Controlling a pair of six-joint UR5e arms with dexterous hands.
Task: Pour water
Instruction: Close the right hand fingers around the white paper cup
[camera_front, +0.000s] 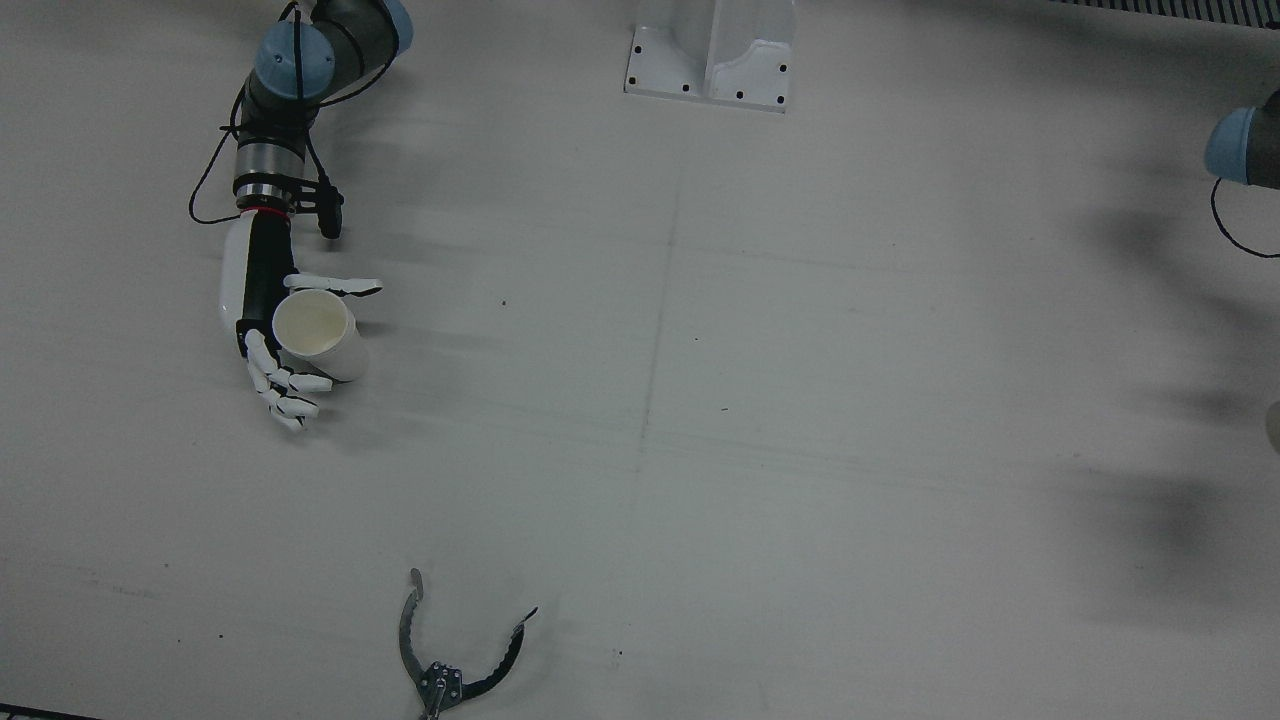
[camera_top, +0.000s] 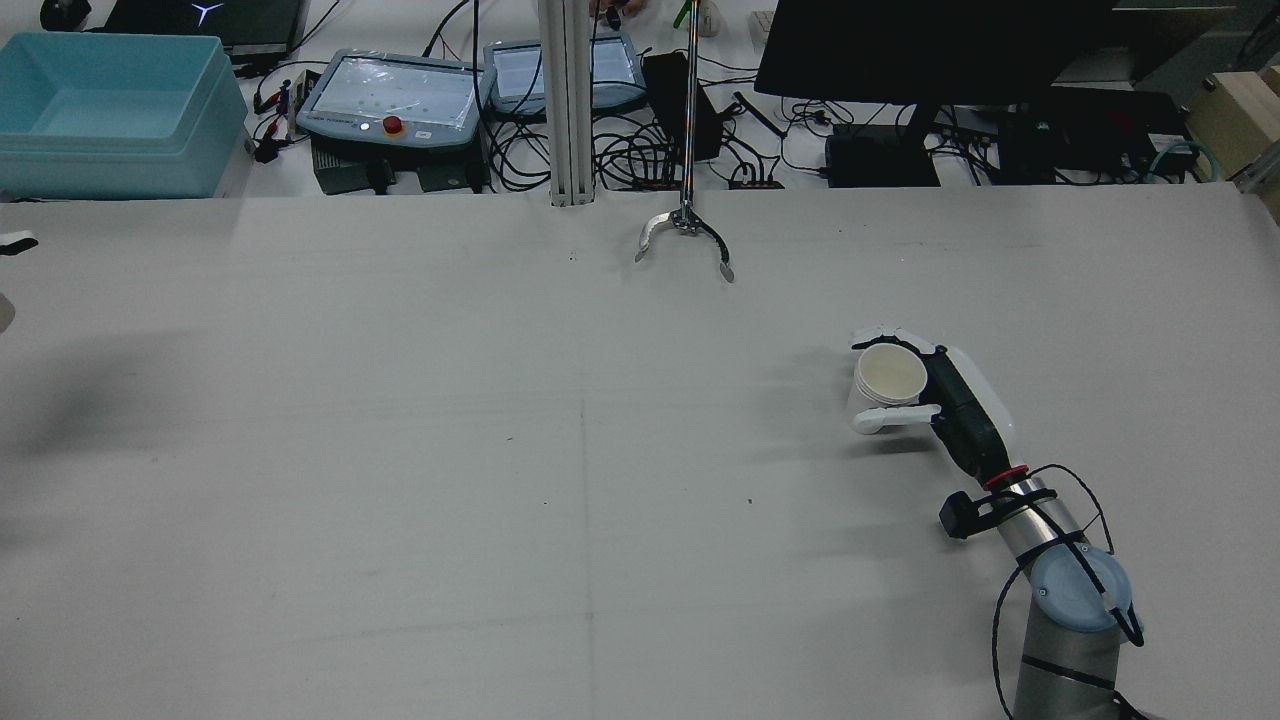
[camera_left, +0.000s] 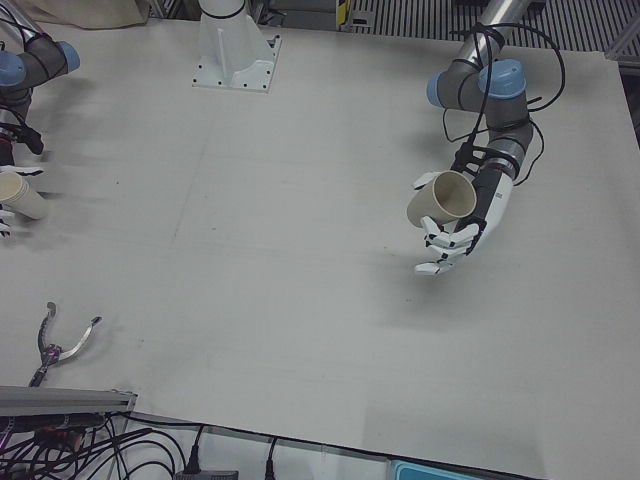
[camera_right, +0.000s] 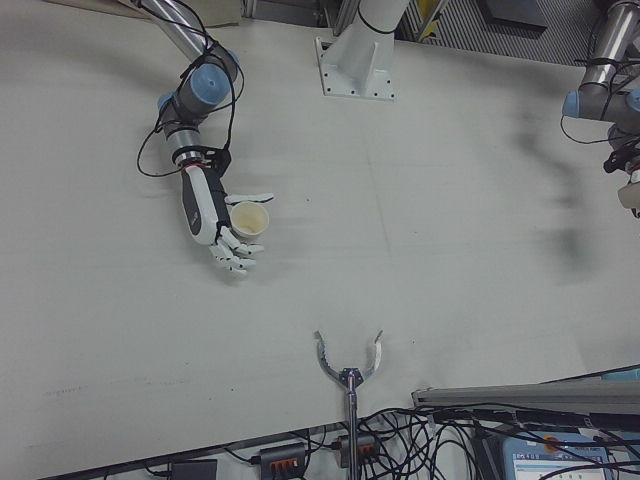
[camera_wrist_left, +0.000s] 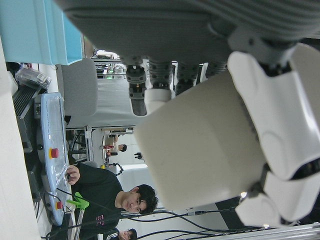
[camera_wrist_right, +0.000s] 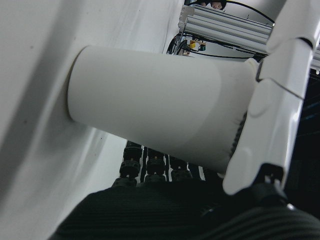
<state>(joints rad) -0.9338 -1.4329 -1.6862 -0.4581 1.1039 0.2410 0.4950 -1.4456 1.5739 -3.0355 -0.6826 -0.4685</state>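
Grasping white cup (camera_front: 315, 335), right hand (camera_front: 285, 350) wraps fingers round it, base on desk (camera_front: 700, 400). Left hand (camera_left: 465, 225) grips second cup (camera_left: 440, 200), tilted, lifted clear of desk.

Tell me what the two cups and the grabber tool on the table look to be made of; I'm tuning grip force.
Both cups, in the right hand (cup) and the left hand (cup), look like matte cream paper with thin rolled rims, though plastic is possible. The grabber tool looks metal: grey, glinting claws.
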